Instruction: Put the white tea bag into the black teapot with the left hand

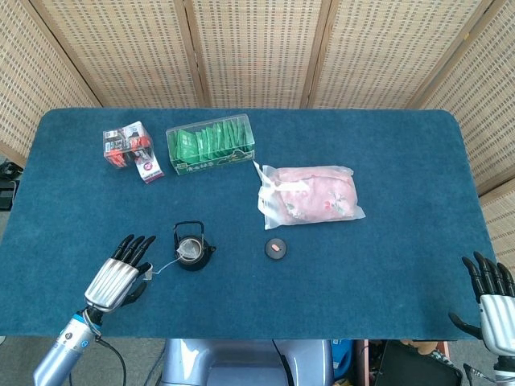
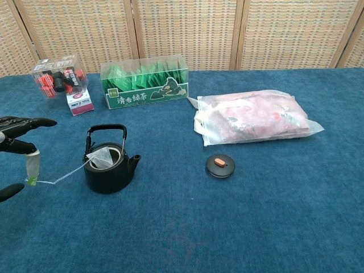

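With the paper tag clinging to a fingertip, the left hand [image 2: 14, 151] kept the white tea bag [image 2: 102, 157] seated in the black cast-iron teapot [image 2: 111, 170].

Matt blue cloth on the desk [image 2: 273, 227], woven cane screens [image 1: 257, 48] behind

The teapot [image 2: 110, 169] is black with a dull, slightly grainy finish like cast metal; the tea bag [image 2: 102, 158] in its mouth looks like thin white paper or mesh. The green tea box [image 2: 145, 81] and the small box [image 2: 57, 77] are clear glossy plastic, as is the crinkled pink bag [image 2: 253, 118]. The left hand [image 1: 119, 275] has ribbed silver metal on its back and black fingers [image 2: 25, 123].
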Motion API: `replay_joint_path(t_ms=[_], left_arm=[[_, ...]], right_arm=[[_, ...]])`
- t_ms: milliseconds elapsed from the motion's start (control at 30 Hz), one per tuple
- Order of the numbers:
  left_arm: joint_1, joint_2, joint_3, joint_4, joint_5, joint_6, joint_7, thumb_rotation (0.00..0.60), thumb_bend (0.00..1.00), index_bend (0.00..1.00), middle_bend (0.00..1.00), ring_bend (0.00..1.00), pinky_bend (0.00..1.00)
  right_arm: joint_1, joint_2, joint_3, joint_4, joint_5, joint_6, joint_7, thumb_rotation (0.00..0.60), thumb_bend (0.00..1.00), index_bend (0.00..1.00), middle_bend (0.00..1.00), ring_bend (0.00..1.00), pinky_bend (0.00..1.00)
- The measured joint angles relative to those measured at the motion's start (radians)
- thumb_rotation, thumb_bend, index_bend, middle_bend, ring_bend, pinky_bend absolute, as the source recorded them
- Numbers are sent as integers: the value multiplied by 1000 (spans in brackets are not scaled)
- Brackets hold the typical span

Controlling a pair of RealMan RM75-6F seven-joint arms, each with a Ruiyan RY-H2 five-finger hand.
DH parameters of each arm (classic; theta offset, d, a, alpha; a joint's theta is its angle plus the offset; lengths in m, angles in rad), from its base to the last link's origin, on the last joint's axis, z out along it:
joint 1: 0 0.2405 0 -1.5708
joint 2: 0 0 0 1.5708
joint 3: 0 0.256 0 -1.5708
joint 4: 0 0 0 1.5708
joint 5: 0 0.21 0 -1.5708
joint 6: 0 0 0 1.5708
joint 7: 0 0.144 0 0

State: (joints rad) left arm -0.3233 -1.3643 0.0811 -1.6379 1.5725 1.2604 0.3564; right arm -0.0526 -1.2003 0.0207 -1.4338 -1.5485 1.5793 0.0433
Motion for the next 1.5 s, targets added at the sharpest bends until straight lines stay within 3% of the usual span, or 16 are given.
replay_joint_path(t_ms=[267,567,733,833,967,1033,1233,1400,1467,1500], left_arm=[[3,16,3,-31,-28,-27,47,600,418,365,0,0,0],[16,41,7,-65,-26,-16,89,600,418,356,0,0,0],[18,50,11,-83,-38,-33,107,600,394,234,0,0,0],[17,55,12,-92,-42,-41,109,600,333,191,0,0,0],[17,59,13,-99,-42,-46,105,600,321,178,0,0,0],[17,60,13,-99,-38,-45,102,600,321,205,0,0,0],[20,56,11,-92,-32,-41,103,600,321,439,0,0,0],[20,54,10,-90,-32,-42,105,600,321,506,0,0,0],[21,54,10,-90,-32,-43,104,600,321,380,0,0,0],[21,53,10,-90,-32,-44,101,600,321,269,0,0,0]], right_arm=[[1,0,2,-3,0,0,-5,600,101,29,64,0,0],[1,-3,2,3,3,-2,1,600,101,29,63,0,0],[0,-3,1,7,4,-1,5,600,100,29,64,0,0],[0,-2,2,7,4,-1,6,600,100,29,63,0,0],[-1,-4,1,9,4,0,6,600,100,29,64,0,0],[-1,-4,1,9,5,0,7,600,100,29,64,0,0],[-2,-4,1,9,4,1,6,600,101,29,64,0,0],[-3,-4,2,9,6,1,7,600,100,29,63,0,0],[-3,-4,1,10,6,0,7,600,101,29,64,0,0],[-2,-4,2,10,6,0,7,600,100,29,64,0,0]])
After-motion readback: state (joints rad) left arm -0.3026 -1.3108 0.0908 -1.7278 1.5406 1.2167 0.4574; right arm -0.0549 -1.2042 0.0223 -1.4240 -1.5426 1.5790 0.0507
